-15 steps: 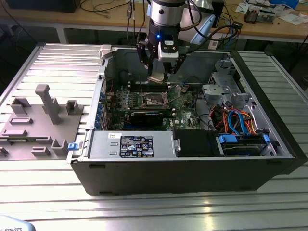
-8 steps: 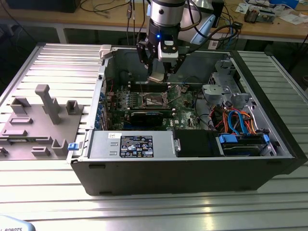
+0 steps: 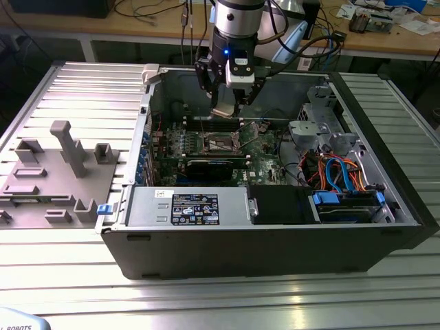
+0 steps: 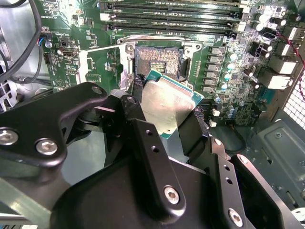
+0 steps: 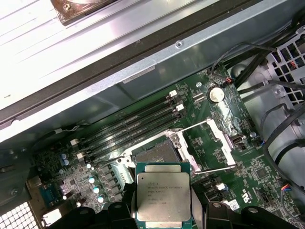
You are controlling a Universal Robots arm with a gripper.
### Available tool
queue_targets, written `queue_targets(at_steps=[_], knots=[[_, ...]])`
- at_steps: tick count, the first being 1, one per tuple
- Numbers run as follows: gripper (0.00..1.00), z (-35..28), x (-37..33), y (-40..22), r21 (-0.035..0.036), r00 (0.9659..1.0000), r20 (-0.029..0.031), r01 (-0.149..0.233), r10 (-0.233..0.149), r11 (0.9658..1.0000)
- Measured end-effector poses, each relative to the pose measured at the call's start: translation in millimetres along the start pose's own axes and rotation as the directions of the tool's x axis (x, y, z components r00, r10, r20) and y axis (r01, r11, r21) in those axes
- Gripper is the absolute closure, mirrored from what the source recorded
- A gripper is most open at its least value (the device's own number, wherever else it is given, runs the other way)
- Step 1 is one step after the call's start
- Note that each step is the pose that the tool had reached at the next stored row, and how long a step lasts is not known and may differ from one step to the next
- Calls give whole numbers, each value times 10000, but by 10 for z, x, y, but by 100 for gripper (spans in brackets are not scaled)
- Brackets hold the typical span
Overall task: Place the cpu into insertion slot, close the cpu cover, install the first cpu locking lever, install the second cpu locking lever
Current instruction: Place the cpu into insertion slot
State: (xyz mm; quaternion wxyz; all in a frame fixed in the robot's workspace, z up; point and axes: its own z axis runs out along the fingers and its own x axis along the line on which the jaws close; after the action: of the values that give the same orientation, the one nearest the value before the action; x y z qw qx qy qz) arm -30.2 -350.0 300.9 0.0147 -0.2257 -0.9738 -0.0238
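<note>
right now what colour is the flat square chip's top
Dull silver chip, green-edged; first wrist view best.

black gripper (image 4: 167, 102) (silver screw heads (image 4: 172, 194))

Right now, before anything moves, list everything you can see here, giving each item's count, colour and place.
computer case: one, black, open on the table
table: one, silver metal, under the case
circuit board: one, green, inside the case
insertion slot: one, dark with silvery rim, on the board
cpu cover: one, silvery, swung open beside the slot
memory slots: four, black, alongside the slot
power supply: one, silver, inside the case, exterior view's left
fixture tray: one, grey, exterior view's left
cpu: one, silver top, held above the board near the slot
tool: one, black, shut on the cpu
arm: one, silver-grey, above the case
</note>
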Motion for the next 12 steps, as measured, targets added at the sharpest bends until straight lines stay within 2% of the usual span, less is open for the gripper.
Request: queue_targets(at_steps=[7, 9, 12], knots=[[46, 0, 0, 0, -34, 10000, -17, 0, 0, 10000], [46, 0, 0, 0, -95, 10000, -46, -5, 4, 10000], [46, 0, 0, 0, -101, 10000, -49, -5, 4, 9999]])
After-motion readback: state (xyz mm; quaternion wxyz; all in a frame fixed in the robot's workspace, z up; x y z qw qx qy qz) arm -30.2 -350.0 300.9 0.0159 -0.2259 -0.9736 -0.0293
